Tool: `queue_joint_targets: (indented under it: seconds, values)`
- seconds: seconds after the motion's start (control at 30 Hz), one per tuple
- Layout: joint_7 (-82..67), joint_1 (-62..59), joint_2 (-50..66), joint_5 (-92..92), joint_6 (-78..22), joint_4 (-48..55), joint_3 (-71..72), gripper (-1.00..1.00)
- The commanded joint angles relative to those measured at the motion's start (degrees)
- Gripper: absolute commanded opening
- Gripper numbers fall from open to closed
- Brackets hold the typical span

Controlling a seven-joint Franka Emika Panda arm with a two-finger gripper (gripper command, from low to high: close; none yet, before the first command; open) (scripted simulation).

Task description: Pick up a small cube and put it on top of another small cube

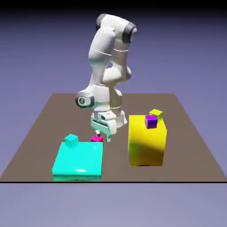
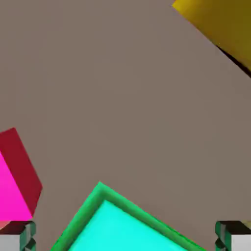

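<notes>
The gripper (image 1: 103,137) is open and holds nothing, its two fingertips (image 2: 29,236) spread wide apart and pointing down. Just beside one fingertip, on the exterior view's left, is the magenta cube (image 1: 97,139), outside the gap between the fingers; whether finger and cube touch cannot be told. The hand view cuts the cube off at its left edge, right by that fingertip.

The big cyan block (image 1: 80,159) lies near the hand, nearer the camera and toward the exterior view's left. In the hand view one of its corners pokes up between the two fingertips, so it crowds the space beside the gripper. Past the magenta cube, farther from the hand on the same side, the small cyan cube (image 1: 71,140) shows at the block's far edge; on it or behind it cannot be told.

On the hand's other side, toward the exterior view's right, the big yellow block (image 1: 146,144) stands apart. The small purple cube (image 1: 151,121) and a small yellow cube (image 1: 156,114) show at its top.
</notes>
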Motion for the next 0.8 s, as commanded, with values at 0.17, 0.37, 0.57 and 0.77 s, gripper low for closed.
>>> queue_joint_targets:
  seconds: [0.17,0.37,0.57,0.77]
  values:
    - [-5.07,4.26,5.18,-10.85,3.04,0.25,-7.44,0.0]
    - [-19.87,-3.85,3.91,4.09,0.66,-2.47,1.63,0.0]
    - [-34.67,-11.95,2.63,19.03,-1.72,-5.2,10.7,0.0]
    - [-49.48,-20.06,1.35,33.97,-4.1,-7.93,19.77,0.0]
